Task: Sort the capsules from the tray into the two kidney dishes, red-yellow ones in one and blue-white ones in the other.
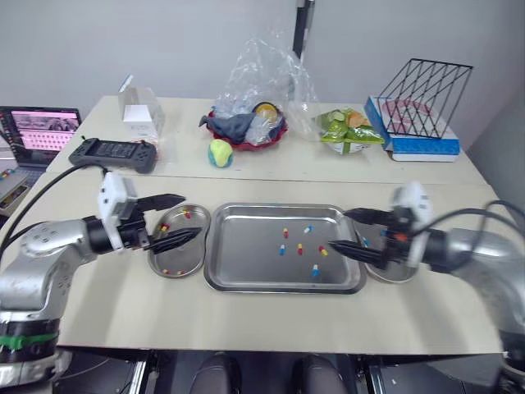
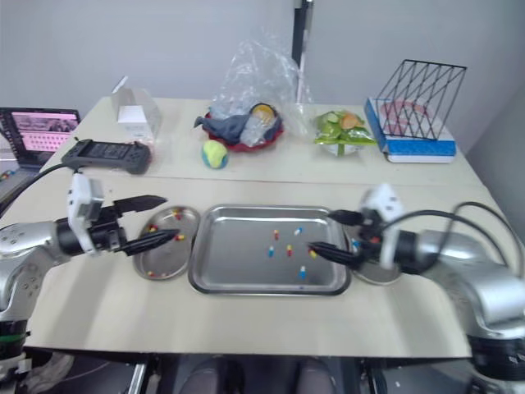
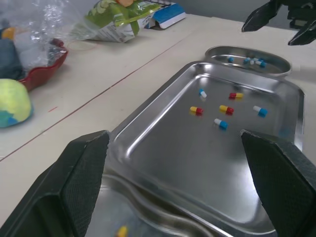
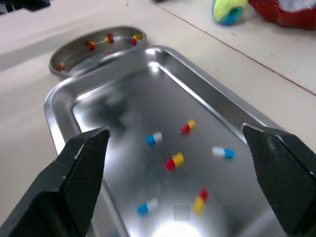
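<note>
Black fingers (image 1: 168,199) of both grippers stand spread and empty: the left gripper (image 1: 188,217) over the left kidney dish (image 1: 182,261) holding red-yellow capsules, the right gripper (image 1: 338,229) at the tray's right edge beside the right kidney dish (image 1: 395,276) holding blue-white ones. Between the dishes, the steel tray (image 1: 242,254) runs lengthwise left to right. Six loose capsules (image 1: 300,246) lie flat in its right half, pointing various ways; writing on the far-left laptop (image 1: 41,127) is too small to read.
</note>
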Robot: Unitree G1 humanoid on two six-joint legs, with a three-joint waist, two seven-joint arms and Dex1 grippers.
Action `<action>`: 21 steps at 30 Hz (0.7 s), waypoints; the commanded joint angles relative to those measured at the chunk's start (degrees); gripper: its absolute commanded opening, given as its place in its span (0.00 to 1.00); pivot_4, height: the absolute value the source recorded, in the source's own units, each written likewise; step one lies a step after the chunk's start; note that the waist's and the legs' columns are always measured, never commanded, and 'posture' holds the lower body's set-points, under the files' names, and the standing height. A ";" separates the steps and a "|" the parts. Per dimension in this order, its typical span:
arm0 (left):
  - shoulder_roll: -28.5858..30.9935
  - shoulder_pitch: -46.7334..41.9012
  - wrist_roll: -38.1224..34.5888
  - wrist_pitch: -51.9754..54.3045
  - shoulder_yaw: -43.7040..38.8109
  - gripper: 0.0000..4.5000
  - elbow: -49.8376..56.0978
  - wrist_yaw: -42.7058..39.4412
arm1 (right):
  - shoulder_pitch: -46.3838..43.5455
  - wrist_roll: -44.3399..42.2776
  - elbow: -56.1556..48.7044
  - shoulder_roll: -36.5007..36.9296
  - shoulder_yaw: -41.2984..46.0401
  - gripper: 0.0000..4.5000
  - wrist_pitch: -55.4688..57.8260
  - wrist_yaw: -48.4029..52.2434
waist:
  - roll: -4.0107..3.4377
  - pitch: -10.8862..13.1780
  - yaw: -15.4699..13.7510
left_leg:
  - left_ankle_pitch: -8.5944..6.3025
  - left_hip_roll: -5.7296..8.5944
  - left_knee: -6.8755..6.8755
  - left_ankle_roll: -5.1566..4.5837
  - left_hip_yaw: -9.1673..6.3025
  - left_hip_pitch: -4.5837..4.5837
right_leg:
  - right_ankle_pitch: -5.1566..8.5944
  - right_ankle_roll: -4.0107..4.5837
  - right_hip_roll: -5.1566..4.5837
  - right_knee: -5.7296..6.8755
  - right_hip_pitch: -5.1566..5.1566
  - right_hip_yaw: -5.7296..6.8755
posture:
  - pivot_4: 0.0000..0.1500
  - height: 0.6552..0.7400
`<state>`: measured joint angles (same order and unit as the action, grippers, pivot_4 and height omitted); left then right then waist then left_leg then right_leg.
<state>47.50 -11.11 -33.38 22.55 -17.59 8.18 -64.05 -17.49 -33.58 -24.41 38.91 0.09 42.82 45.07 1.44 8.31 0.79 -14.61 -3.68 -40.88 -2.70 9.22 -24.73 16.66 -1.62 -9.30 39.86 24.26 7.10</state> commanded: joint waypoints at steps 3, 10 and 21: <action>2.05 5.55 -0.41 -2.25 -6.71 0.99 1.77 -0.41 | -1.34 8.18 -0.84 -5.44 -7.80 1.00 -2.53 -7.54 | 0.01 0.01 -0.41 | -0.02 0.08 -0.04 -0.03 0.01 -0.11 | 0.00 0.00 -0.07 -0.01 0.04 0.00 | 1.00 0.39; 2.43 10.96 -0.27 -3.56 -11.16 0.99 1.64 -0.58 | -1.51 15.84 0.42 -12.68 -16.02 1.00 -0.67 -14.99 | 0.05 0.02 -0.42 | -0.03 -0.01 -0.06 -0.02 -0.03 -0.12 | 0.00 -0.02 0.01 0.00 0.05 0.01 | 1.00 0.39; 2.05 13.59 -0.28 -4.15 -11.80 0.99 3.53 1.01 | -0.34 19.15 1.98 -18.52 -15.05 1.00 2.13 -21.89 | 0.07 0.02 -0.23 | -0.02 -0.01 -0.07 -0.01 -0.03 -0.14 | -0.01 -0.01 0.03 0.01 0.06 0.02 | 1.00 0.39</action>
<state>49.05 2.57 -33.34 19.33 -27.79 10.29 -63.44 -17.66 -14.64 -21.42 20.80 -16.75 44.65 24.06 1.50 8.33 0.57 -14.63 -3.69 -40.94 -2.72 9.19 -24.86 16.66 -1.63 -9.27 39.87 24.32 7.12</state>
